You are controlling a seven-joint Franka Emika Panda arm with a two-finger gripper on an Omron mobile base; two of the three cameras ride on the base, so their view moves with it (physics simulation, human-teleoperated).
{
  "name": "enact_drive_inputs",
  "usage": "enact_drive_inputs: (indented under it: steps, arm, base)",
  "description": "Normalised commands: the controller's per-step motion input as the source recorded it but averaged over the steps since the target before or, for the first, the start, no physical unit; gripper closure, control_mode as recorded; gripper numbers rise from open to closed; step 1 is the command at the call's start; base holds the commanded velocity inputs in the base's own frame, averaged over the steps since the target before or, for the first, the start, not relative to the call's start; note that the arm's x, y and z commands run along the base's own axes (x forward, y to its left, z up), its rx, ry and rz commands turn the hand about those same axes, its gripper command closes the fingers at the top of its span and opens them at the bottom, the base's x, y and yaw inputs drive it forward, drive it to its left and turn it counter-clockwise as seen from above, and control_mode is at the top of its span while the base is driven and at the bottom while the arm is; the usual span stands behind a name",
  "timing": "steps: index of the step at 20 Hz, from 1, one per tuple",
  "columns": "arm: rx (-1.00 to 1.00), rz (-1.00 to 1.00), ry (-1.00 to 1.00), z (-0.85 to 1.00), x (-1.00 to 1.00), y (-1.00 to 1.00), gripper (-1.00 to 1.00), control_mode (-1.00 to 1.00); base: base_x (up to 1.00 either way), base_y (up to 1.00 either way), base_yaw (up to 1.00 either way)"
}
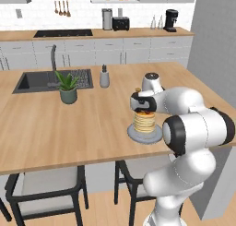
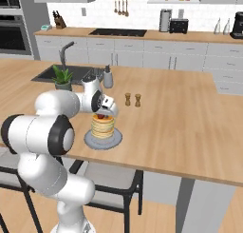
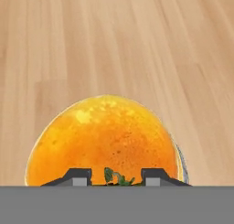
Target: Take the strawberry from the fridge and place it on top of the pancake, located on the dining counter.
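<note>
On the dining counter (image 1: pixel 41 128), from left to right: the dark sink (image 1: pixel 34 81), a potted plant (image 1: pixel 67 87), a grey dispenser bottle (image 1: pixel 104 77), then the pancake (image 1: pixel 144 122) stack on its grey plate (image 1: pixel 136 136) near the counter's front edge. My gripper (image 3: pixel 116 175) hangs directly over the stack, fingers (image 3: pixel 78 176) drawn close together — pinching the strawberry (image 2: pixel 100 117), whose green leaves sit between the tips in the hand view. In the right base view the red berry sits just at the top pancake; I cannot tell whether it touches. Two small brown shakers (image 2: pixel 132 100) stand beyond the stack — well apart from it.
</note>
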Motion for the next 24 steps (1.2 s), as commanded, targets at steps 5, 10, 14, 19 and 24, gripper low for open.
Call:
enact_drive_inputs:
  steps: [5,10,14,19,24]
  arm:
    - [0.02,0.01,-0.1,0.0,-0.09,-0.07,1.0,-1.0]
    - [0.0,0.02,-0.14,-0.1,-0.32,-0.05,1.0,-1.0]
    - [0.0,0.0,0.0,-0.32,0.32,0.01,1.0,-1.0]
    - [0.0,0.0,0.0,-0.17,0.2,0.02,1.0,-1.0]
    - [0.0,0.0,-0.01,-0.22,-0.2,0.0,-1.0,-1.0]
  base:
    - [0.0,0.0,0.0]
    - [0.0,0.0,0.0]
    - [0.0,0.0,0.0]
    - [0.0,0.0,0.0]
    - [0.0,0.0,0.0]
